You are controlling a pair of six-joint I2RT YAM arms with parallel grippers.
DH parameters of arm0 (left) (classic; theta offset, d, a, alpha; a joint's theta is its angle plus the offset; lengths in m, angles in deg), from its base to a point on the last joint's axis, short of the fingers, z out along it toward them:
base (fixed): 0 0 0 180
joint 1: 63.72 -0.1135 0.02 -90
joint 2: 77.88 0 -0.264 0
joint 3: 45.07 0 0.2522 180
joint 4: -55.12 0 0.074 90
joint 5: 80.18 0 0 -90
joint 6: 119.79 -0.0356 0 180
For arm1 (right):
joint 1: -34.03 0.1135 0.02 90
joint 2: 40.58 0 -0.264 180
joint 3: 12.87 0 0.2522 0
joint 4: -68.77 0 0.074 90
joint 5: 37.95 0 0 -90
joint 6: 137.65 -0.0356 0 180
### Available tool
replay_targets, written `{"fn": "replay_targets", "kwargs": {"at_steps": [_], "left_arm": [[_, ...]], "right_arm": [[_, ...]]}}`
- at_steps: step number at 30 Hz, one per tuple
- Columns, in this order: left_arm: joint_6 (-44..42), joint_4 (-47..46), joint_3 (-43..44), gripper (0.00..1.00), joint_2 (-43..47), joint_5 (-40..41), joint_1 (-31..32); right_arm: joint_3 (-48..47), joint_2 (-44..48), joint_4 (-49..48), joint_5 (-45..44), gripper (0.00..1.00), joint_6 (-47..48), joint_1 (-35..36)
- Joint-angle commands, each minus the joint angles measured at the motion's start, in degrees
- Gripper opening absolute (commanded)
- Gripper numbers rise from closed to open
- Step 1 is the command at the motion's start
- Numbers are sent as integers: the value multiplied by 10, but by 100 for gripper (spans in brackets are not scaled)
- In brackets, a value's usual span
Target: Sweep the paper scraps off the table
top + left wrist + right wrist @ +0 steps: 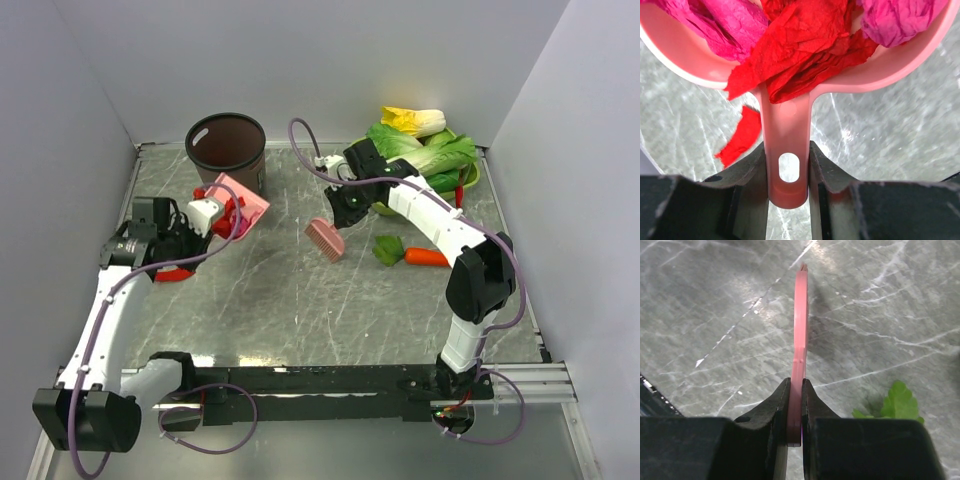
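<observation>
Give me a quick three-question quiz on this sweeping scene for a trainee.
1. True or false: the right gripper holds the pink brush.
2. Most paper scraps lie: A under the brush, B in the pink dustpan, C in the right gripper?
3. Which part of the dustpan does the left gripper clamp?
Key: 1 true; 2 B; 3 its handle.
</observation>
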Motion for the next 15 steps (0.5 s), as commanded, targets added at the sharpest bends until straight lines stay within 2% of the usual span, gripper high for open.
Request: {"fn": "replay_targets", "kwargs": {"at_steps": [1,8,15], "left_arm": [[44,20,80,1,-17,-40,4],[79,13,173,1,-58,-40,4],[72,-12,232,1,-85,37,3]], "right_arm": [[-3,31,-18,-33,0,2,-4],[19,51,-21,-38,0,2,-6],[28,64,-25,-37,0,0,-6]]}}
